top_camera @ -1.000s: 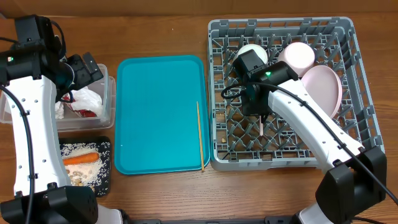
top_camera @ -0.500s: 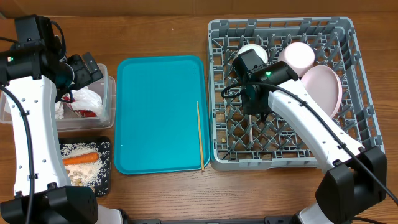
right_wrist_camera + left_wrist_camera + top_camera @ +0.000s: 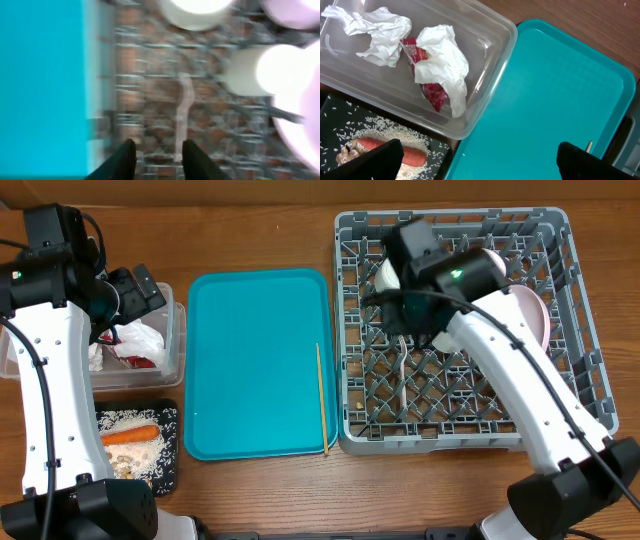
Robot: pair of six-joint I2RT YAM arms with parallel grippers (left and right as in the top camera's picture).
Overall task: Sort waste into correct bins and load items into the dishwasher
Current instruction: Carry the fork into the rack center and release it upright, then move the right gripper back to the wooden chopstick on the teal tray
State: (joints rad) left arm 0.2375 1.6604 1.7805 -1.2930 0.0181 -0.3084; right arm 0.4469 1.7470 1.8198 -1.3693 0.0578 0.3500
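The white fork lies flat on the grid of the grey dishwasher rack; in the blurred right wrist view the fork sits just ahead of the right fingertip. My right gripper hangs open above the rack with nothing between its fingers. White bowl, small white cup, pink bowl and pink plate stand in the rack. A wooden chopstick lies on the teal tray. My left gripper is wide open above the tray's left edge.
The clear tub holds crumpled white napkins and a red wrapper. The black tray beside it holds rice and a carrot stick. The teal tray lies between the tub and the rack.
My right gripper has opened and let go of the fork, which now lies on the rack grid. The right arm has moved toward the rack's far side. The left arm has not moved.
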